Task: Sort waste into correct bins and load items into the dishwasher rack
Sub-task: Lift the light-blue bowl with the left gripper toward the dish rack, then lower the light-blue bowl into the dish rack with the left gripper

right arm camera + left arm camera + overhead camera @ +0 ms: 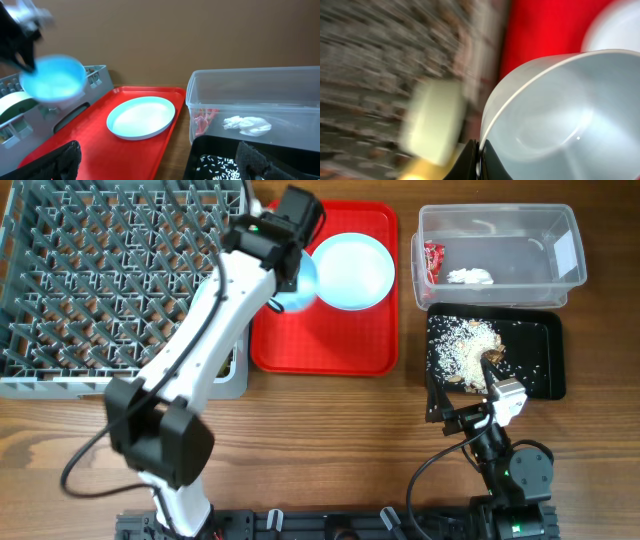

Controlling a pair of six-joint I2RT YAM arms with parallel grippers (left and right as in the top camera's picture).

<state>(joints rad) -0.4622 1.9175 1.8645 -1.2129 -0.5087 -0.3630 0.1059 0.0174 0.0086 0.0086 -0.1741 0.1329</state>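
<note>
My left gripper (283, 275) is shut on the rim of the pale blue bowl (304, 288) and holds it in the air over the seam between the grey dishwasher rack (90, 280) and the red tray. The left wrist view shows the jaws (480, 161) pinching the bowl's rim (560, 115). The pale blue plate (352, 270) lies on the red tray. The red wrapper (432, 262) and white tissue (470, 277) lie in the clear tub (560, 230). Rice and brown scraps (465, 345) lie in the black tray (545, 360). My right gripper (157, 162) is open and empty.
The red serving tray (320, 345) sits between rack and bins. A pale green bowl (15, 105) stands in the rack's near corner. My right gripper (465, 395) hovers at the black tray's front edge. The left arm crosses the rack's front right corner.
</note>
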